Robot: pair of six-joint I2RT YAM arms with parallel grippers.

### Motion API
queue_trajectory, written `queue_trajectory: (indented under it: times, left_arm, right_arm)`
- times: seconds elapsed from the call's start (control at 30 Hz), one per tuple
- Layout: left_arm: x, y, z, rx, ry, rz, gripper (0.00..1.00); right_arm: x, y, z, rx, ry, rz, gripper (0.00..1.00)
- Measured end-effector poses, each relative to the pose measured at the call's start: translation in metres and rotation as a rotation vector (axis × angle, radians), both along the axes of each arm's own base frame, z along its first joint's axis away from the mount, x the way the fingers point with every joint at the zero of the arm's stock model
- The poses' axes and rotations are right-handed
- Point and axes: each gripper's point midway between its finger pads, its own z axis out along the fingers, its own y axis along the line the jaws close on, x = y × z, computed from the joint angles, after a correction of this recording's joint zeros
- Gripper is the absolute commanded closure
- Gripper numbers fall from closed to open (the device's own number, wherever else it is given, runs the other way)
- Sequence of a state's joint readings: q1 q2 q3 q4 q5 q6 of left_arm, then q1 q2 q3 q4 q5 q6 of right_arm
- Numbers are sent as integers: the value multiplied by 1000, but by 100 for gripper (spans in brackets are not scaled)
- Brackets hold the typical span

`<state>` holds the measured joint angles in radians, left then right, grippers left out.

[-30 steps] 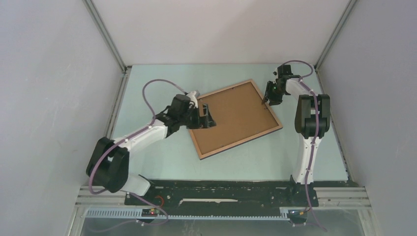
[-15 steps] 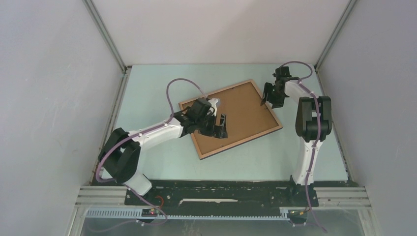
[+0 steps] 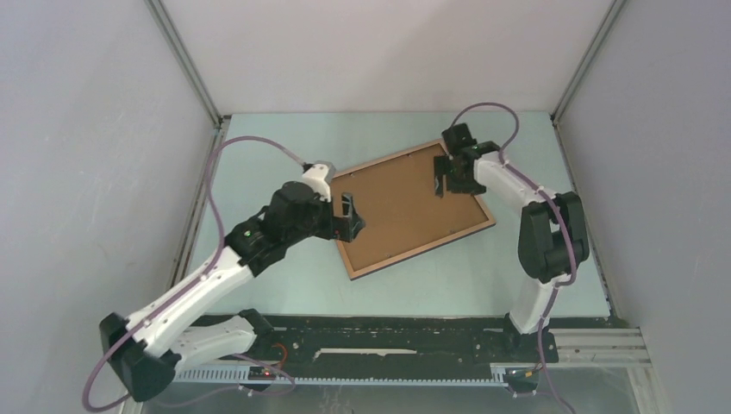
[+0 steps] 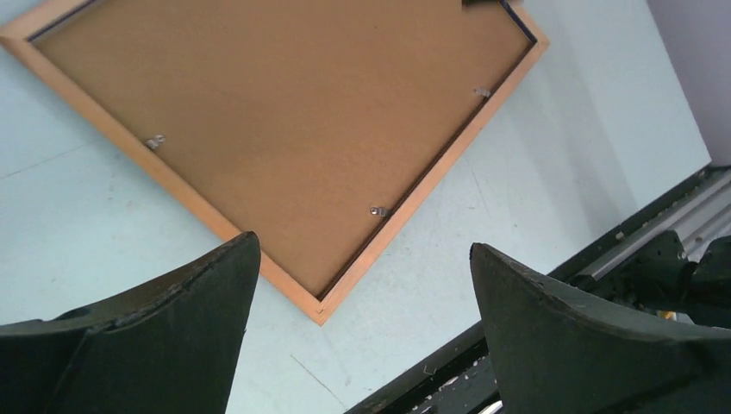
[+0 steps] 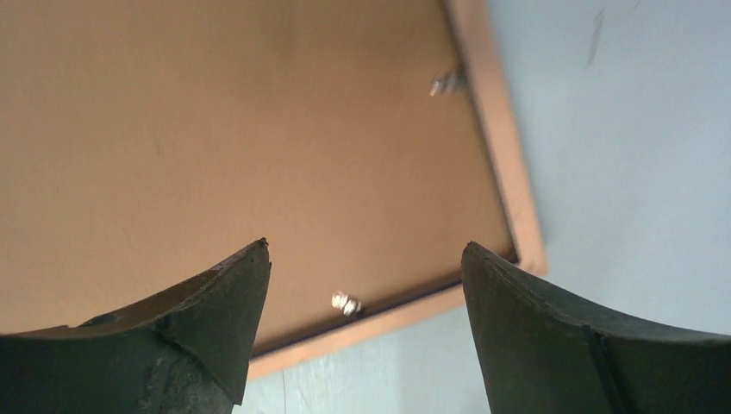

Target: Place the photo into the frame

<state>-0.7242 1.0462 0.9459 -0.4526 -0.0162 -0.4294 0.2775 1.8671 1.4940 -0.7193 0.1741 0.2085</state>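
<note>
A top view shows a pale green table [image 3: 414, 285] inside a white-walled cell, with two white and black robot arms reaching in from the bottom edge. The frame [image 3: 412, 211] lies flat at the centre of the table, turned at an angle so one corner points to the lower left. Its back faces up: a plain brown board [image 4: 284, 121] inside a thin light wooden border. The left gripper [image 3: 349, 216] hangs over the left edge of the frame. Its fingers [image 4: 172, 336] are spread wide and hold nothing. In its wrist view the frame fills the upper half, well below the fingers. Small metal clips [image 4: 377, 210] sit along the inner edge of the border, and a black rail [image 4: 629, 259] runs across the lower right corner. The right gripper [image 3: 440, 178] hangs over the upper right part of the frame, its fingers [image 5: 198, 319] also spread apart and empty. Its wrist view sits close to the board, with one corner of the frame at the lower right, two clips near that corner, and bare table to the right.
</note>
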Motion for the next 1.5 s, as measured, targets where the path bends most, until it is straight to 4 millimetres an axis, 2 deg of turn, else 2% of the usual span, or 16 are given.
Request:
queue_trajectory:
  times: [0.1,0.23,0.3,0.4,0.5,0.57,0.73,0.83,1.07,1.27,1.4,1.5]
  left_arm:
    - [-9,19,15,-27,-59,44,1]
    - [-25,36,38,-105,-150,59,1]
    - [-29,40,44,-130,-177,58,1]
    - [-36,44,49,-159,-193,56,1]
    - [-43,43,54,-193,-189,41,1]
    - [-49,43,58,-220,-191,24,1]
    - [-63,48,77,-293,-233,0,1]
    - [-71,50,86,-331,-257,-15,1]
    - [-76,46,76,-327,-227,-45,1]
    - [-81,29,69,-339,-157,-118,1]
    - [-82,25,69,-348,-150,-138,1]
    - [-82,25,69,-346,-149,-138,1]
  right_arm:
    - [-41,16,-10,-72,52,64,11]
    - [-98,24,-26,-167,140,119,11]
    - [-119,26,-26,-176,160,116,12]
    - [-134,33,-14,-122,122,43,16]
    - [-141,44,6,0,58,-89,20]
    - [-143,49,12,59,34,-143,24]
    - [-152,59,12,189,23,-306,33]
    - [-153,59,4,229,22,-423,35]
    - [-159,56,-25,310,38,-643,39]
    - [-143,59,-36,393,25,-732,41]
    - [-133,66,-46,423,33,-751,43]
    - [-129,73,-57,436,53,-766,49]
